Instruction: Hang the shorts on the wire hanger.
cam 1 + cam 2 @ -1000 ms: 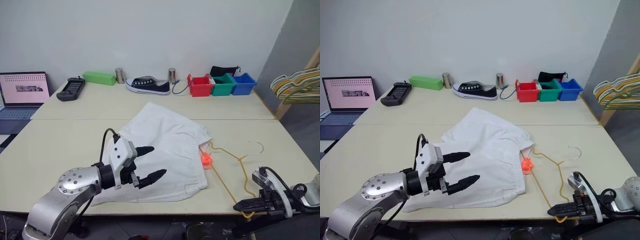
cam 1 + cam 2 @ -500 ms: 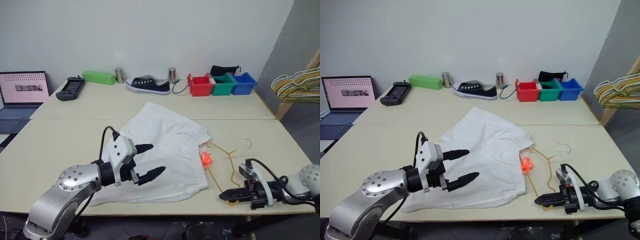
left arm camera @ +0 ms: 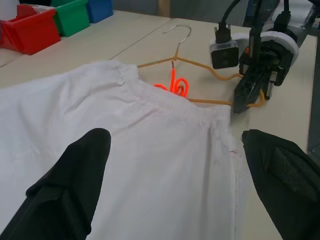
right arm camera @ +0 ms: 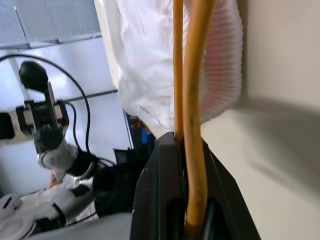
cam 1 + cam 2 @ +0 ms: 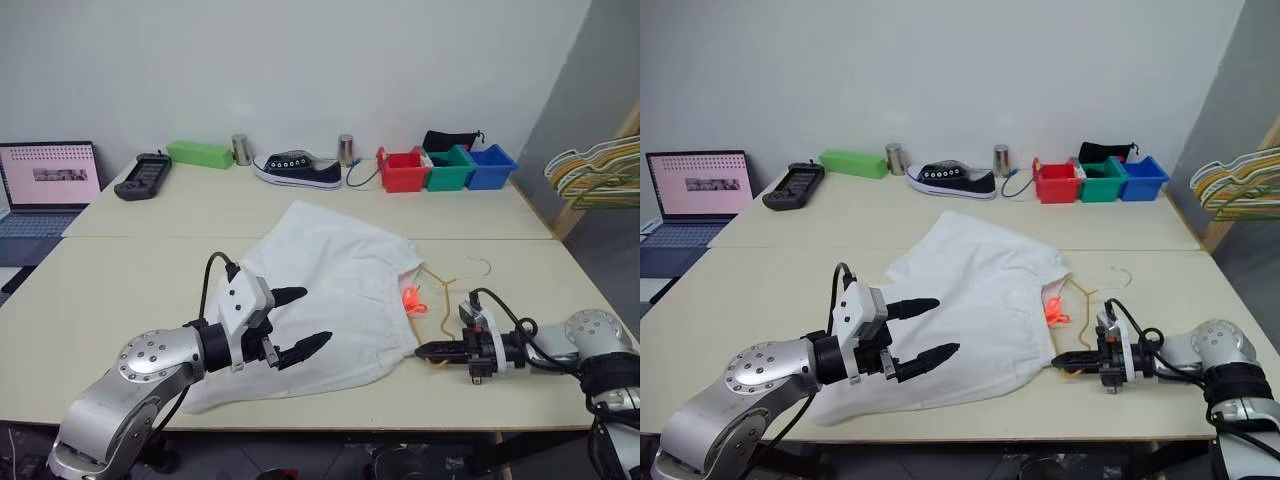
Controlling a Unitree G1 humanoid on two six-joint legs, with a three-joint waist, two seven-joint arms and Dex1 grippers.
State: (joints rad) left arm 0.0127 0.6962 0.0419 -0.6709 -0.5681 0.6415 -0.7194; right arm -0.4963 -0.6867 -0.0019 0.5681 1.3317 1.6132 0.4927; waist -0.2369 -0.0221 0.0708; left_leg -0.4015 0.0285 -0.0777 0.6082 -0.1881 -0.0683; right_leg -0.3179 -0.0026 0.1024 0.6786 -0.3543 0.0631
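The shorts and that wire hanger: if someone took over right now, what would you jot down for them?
Left gripper: jaws open, hovering over the shorts, holding nothing.
Right gripper: jaws shut on the wire hanger, at the shorts' near right corner.
The shorts lie flat on the table; the hanger is partly inside their waistband, hook pointing away.
Done: hanger gripped.
Left: get the shorts onto the hanger.
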